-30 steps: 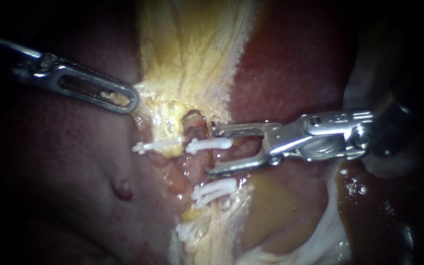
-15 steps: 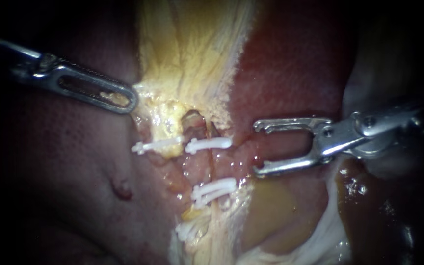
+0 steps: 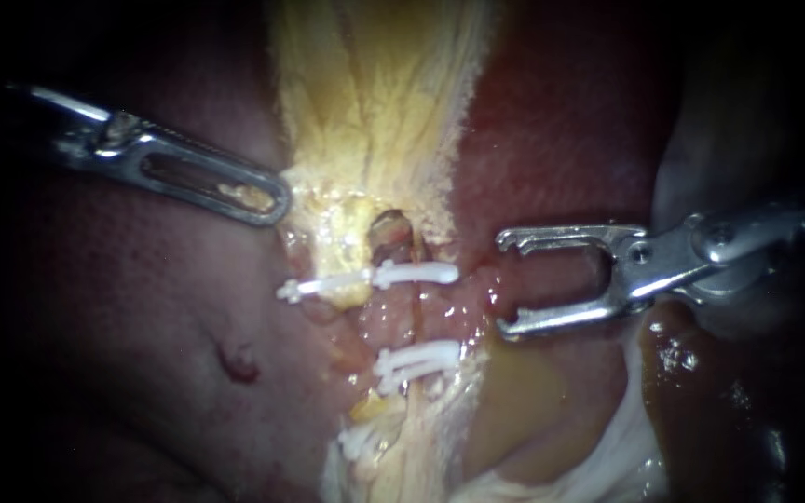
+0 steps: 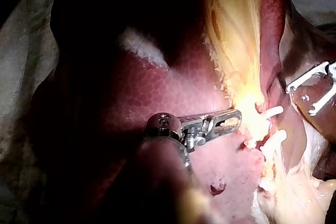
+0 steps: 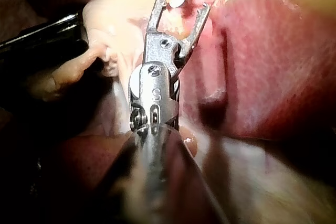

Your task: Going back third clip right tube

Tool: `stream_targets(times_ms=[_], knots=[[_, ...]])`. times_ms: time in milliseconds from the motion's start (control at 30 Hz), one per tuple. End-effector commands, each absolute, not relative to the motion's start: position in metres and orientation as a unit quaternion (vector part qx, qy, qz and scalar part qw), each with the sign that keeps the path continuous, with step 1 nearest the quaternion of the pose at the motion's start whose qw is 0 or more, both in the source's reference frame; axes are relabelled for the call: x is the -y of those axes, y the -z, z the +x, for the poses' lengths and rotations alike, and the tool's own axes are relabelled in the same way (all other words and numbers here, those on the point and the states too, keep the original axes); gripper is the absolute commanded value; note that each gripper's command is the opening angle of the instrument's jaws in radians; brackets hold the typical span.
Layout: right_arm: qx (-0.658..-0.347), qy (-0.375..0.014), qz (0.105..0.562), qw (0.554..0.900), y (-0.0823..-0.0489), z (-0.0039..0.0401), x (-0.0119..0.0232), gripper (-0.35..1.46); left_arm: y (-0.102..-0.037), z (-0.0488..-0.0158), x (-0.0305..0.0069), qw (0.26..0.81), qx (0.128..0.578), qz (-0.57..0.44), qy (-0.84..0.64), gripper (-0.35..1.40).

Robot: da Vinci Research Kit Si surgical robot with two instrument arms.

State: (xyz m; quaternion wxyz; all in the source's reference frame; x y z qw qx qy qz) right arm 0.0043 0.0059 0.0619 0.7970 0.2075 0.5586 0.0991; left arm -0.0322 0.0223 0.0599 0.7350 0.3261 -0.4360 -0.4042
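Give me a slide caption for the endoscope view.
Right instrument, jaws open and empty, apart from the white clips; left instrument at the yellow tissue's edge.

No word, label, brand, number or sign can be read on the liver (image 3: 132,373) or on the white clips (image 3: 418,273) in any view. The only marking is a small stamped mark (image 5: 156,94) on the metal body of the right instrument (image 5: 182,2), behind its jaws, seen in the right wrist view.
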Motion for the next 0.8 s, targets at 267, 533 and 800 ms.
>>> stream_targets(times_ms=[267, 533, 800], knots=[[-0.558, -0.101, 0.208, 0.797, -0.0616, 0.0036, -0.0063, 0.50, -0.0618, -0.0345, -0.0212, 0.737, 0.437, 0.329, 0.397, -0.35], [-0.559, -0.100, 0.210, 0.796, -0.0615, 0.0034, -0.0065, 0.50, -0.0626, -0.0349, -0.0212, 0.739, 0.434, 0.329, 0.396, -0.35], [-0.559, -0.099, 0.211, 0.796, -0.0614, 0.0034, -0.0065, 0.50, -0.0626, -0.0349, -0.0212, 0.739, 0.434, 0.329, 0.396, -0.35]])
